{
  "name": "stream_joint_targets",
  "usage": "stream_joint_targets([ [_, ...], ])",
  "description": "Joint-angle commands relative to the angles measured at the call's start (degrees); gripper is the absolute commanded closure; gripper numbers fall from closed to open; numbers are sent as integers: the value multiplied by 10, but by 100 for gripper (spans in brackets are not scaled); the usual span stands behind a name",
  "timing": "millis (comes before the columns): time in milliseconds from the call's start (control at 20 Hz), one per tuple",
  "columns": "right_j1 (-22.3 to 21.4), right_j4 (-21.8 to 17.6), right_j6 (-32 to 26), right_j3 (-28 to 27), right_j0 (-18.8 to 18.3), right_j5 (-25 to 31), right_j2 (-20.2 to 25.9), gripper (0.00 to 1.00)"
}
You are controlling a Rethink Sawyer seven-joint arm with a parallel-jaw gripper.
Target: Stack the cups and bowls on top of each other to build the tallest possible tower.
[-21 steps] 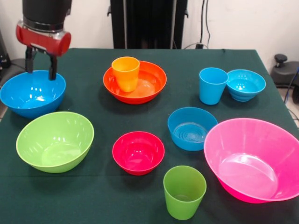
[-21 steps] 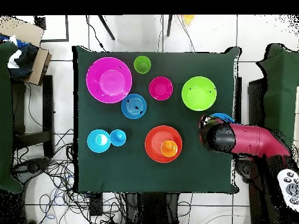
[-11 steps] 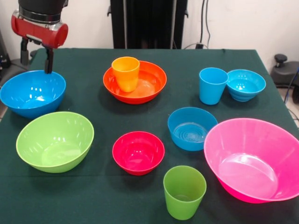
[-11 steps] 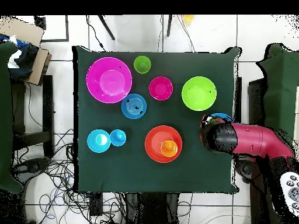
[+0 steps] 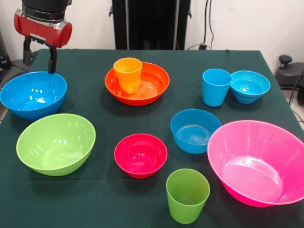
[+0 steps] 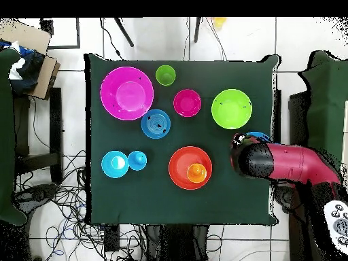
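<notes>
Your widest bases sit at the sides of the front view: the large pink bowl near right, the lime green bowl near left, and the large blue bowl behind it. Your gripper hangs with its fingers apart and empty over that blue bowl's far rim, seemingly to straddle it. Only the orange cup is nested, in the wide orange bowl far centre.

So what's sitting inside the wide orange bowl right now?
An orange cup stands upright inside the wide orange bowl, toward one side, open end up. The rest of the bowl's floor looks bare; the patch under the cup is covered, so nothing can be said about it.
</notes>
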Motion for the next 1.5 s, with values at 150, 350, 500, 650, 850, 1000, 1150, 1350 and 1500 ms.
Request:
stream_joint_targets([
  [150,25,-4,-15,32,18,16,27,0],
  [350,52,-15,-2,25,15,-21,26,0],
  [500,56,-17,-2,23,15,-25,27,0],
  [650,53,-16,-4,24,15,-23,27,0],
  [850,65,-19,4,15,18,-35,24,0],
  [1000,75,-22,9,8,21,-45,20,0],
  [1150,72,-22,18,12,30,-50,14,0],
  [1350,68,-21,24,16,37,-52,7,0],
  [1500,68,-20,34,16,46,-55,-1,0],
])
